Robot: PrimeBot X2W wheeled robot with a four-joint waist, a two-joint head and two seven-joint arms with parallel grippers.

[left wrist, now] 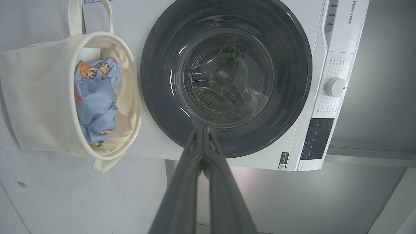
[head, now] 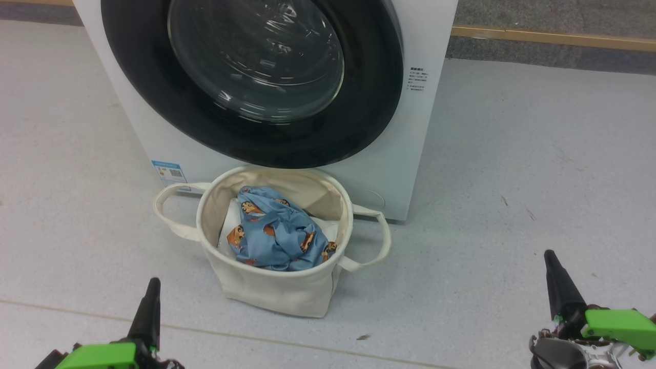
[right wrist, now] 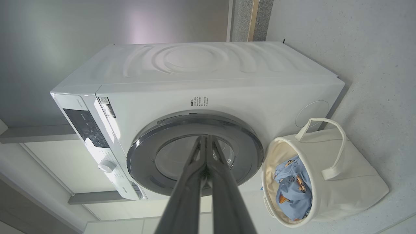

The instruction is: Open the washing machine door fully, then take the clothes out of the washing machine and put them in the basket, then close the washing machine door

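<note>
Both jaws sit pinched together, empty; wrist views add the washing machine's [left wrist: 139,19] dial [left wrist: 335,87].

door [head: 251,77] shut on washing machine [head: 425,128] | blue clothes [head: 279,230] crumpled in cream basket [head: 277,292]

The left gripper [head: 152,287] and right gripper [head: 550,259] sit low at either side, well apart, fingers pressed together, pointing forward, holding nothing.

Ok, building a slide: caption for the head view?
Washing machine door closed, clothes in the basket, left gripper and right gripper shut, holding nothing.
</note>
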